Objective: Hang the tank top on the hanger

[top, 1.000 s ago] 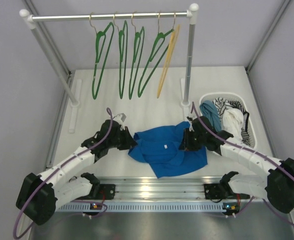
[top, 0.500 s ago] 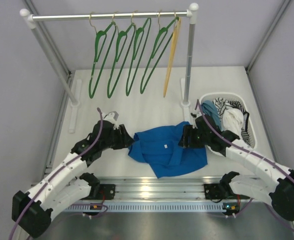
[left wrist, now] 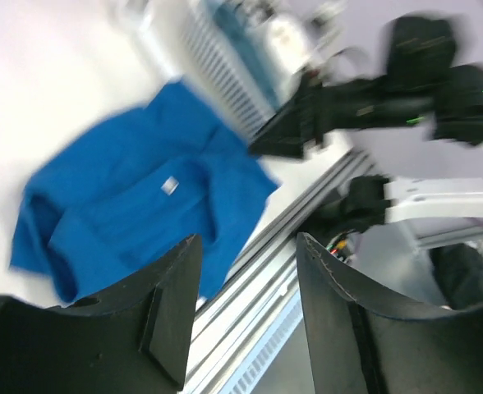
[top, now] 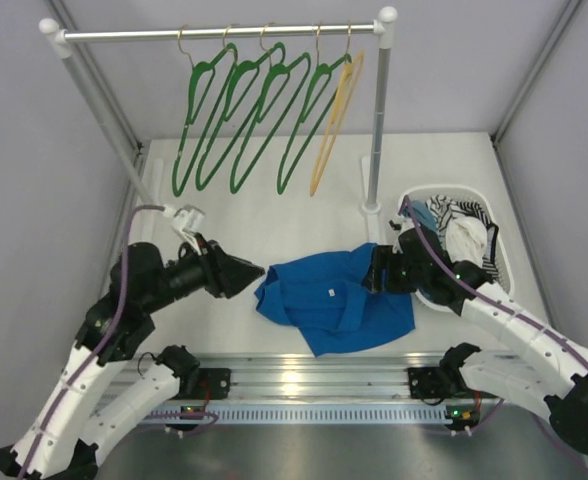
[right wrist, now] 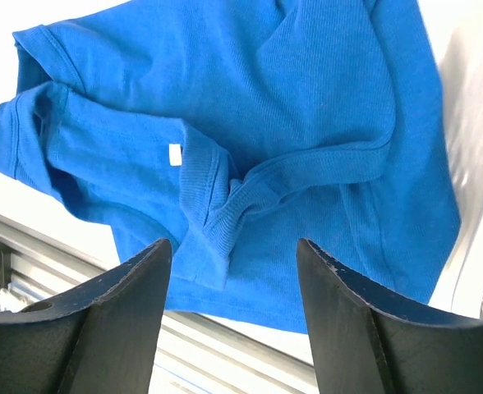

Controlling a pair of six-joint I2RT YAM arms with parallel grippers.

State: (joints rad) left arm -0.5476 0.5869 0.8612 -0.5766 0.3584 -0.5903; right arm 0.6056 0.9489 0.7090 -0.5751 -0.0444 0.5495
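Along the near edge of the white worktop (top: 304, 215) runs a ribbed aluminium mounting rail (top: 314, 375), and the two white-and-black arms reach inward from it. The left claw (top: 249, 270) hangs just off the left edge of the bright royal-blue sleeveless tank top (top: 324, 300). In its own wrist view the left claw (left wrist: 246, 279) has its two black fingers (left wrist: 172, 304) parted about halfway, with nothing between them and touching nothing. The blue fabric (left wrist: 135, 197) lies beyond them, blurred. The right claw (top: 379, 270) sits at the upper right edge of the garment, also parted roughly halfway. From its wrist camera the right claw (right wrist: 232, 254) frames a bunched, ribbed fold of the fabric (right wrist: 225, 123), but the fingers (right wrist: 348, 312) grip none of it. Whether their tips touch the cloth cannot be told. The tank top lies crumpled and partly folded on the worktop between the two claws, a small white label showing near its middle. Further right stands a white oval slatted basket (top: 509, 260) holding a grey-blue garment (top: 421, 225) and a white cloth with black stripes (top: 474, 235). At the far end a silver rail on white posts (top: 219, 33) carries four thin green clothes hangers (top: 244, 120), triangular with brass-coloured wire hooks. They hang tilted, with a yellow-orange hanger (top: 329, 125) at their right.
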